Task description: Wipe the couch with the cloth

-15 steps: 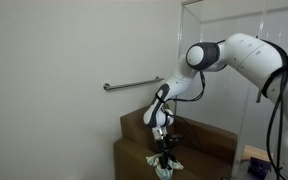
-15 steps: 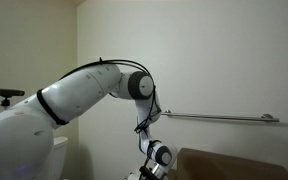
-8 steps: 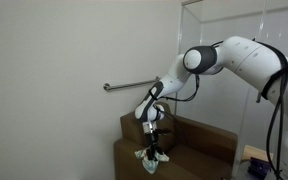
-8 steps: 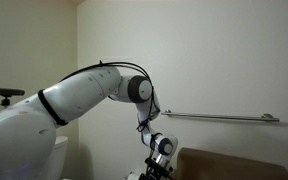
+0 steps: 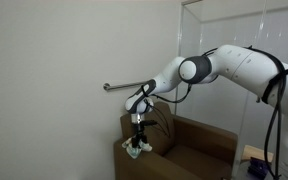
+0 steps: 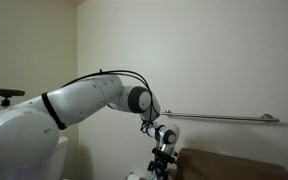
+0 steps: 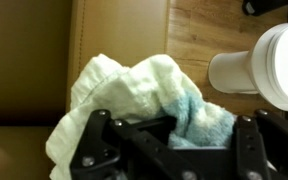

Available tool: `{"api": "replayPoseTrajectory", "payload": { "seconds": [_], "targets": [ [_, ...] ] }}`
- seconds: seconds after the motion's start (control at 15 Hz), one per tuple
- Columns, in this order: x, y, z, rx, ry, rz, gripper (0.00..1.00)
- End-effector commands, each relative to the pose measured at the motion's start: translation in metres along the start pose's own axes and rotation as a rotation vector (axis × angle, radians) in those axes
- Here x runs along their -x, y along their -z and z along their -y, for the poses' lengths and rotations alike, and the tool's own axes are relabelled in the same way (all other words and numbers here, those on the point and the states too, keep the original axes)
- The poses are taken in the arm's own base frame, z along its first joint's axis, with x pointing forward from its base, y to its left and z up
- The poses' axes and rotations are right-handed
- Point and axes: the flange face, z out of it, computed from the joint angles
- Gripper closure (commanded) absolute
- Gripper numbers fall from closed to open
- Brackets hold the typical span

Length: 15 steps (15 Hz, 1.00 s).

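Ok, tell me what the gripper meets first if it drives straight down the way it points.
The gripper holds the cloth, so that cloth would press first onto the brown couch, probably near its outer edge; the depth is unclear.

The room was a bit dim, with soft light. My arm point(image 5: 246, 62) looked bright white at the upper right. In my wrist picture the cloth point(image 7: 134, 90) was blurry and my claw point(image 7: 171, 140) looked dark.

Crumpled white cloth point(image 7: 134, 90) with a blue patch, bunched and gripped in the hand point(image 5: 137, 140), hanging over one end of the brown couch point(image 5: 189, 152).
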Motion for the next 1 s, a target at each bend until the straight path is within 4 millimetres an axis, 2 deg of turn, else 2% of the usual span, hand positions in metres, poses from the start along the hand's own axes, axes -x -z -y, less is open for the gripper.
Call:
{"api": "replayPoseTrajectory", "payload": {
  "seconds": [0.0,0.2,0.4,0.6,0.93],
  "targets": [
    [-0.009,-0.006,-0.014,-0.013,-0.022,0.044,0.94],
    [0.0,-0.029,-0.025,-0.072,0.011,0.137,0.95],
    [0.018,-0.061,-0.034,-0.112,0.024,0.222,0.95],
    [0.035,-0.067,-0.042,-0.133,-0.001,0.236,0.94],
    [0.074,-0.087,-0.04,-0.176,0.009,0.272,0.95]
  ]
}}
